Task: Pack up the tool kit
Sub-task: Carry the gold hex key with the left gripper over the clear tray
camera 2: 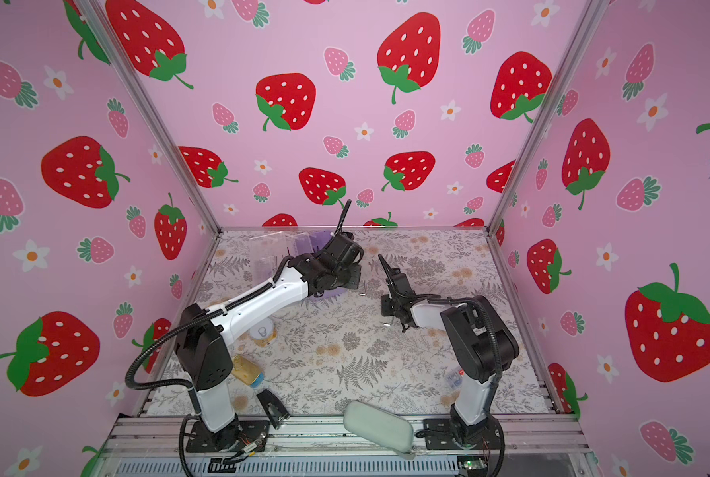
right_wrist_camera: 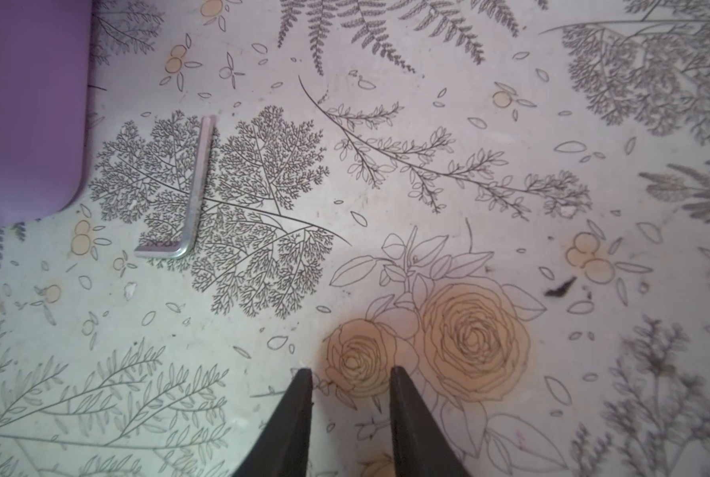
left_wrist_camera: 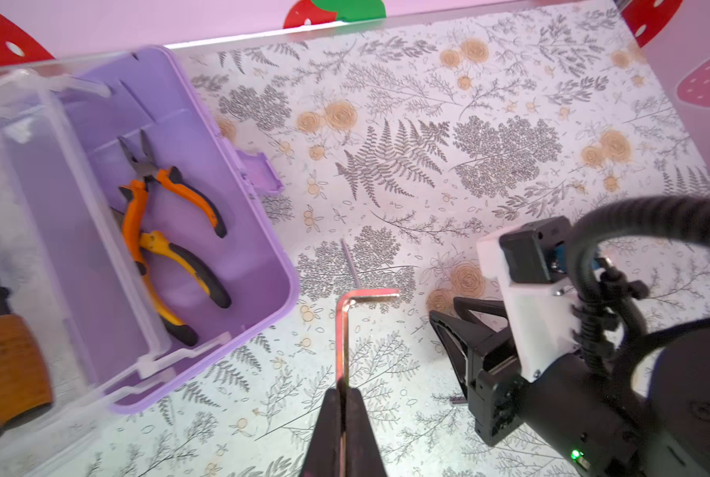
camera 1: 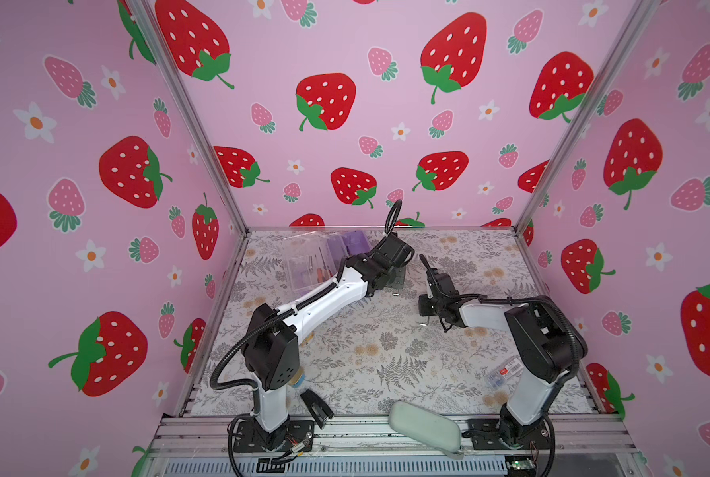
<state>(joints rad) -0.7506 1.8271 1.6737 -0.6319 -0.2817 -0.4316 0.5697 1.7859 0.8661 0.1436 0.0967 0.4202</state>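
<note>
1. The tool kit (camera 1: 324,256) is sitting on the far left part of the table (camera 1: 365,355), close to the back wall. Its clear lid is standing open, and the left arm is covering part of it in both top views.
2. In the left wrist view, the lilac base (left_wrist_camera: 229,231) is holding two orange-handled pliers (left_wrist_camera: 167,231), one lying across the other. A screwdriver (left_wrist_camera: 8,363) with a brown handle is lying in the clear part next to the base.
3. The left gripper (left_wrist_camera: 343,392) is clamping the long arm of a hex key (left_wrist_camera: 345,330). The key is outside the base, near its corner, with its short arm pointing sideways.
4. A second hex key (right_wrist_camera: 192,194) is lying flat on the table, just beside the rounded corner of the base and not touching it.
5. The right gripper (right_wrist_camera: 351,371) is hanging over a printed rose with its fingers apart and nothing between them. It is near the second hex key, but apart from it.
6. A pale green pouch (camera 1: 425,427) is lying at the front edge between the two arm bases. A gold tin (camera 2: 247,369) is lying beside the left arm's base.
</note>
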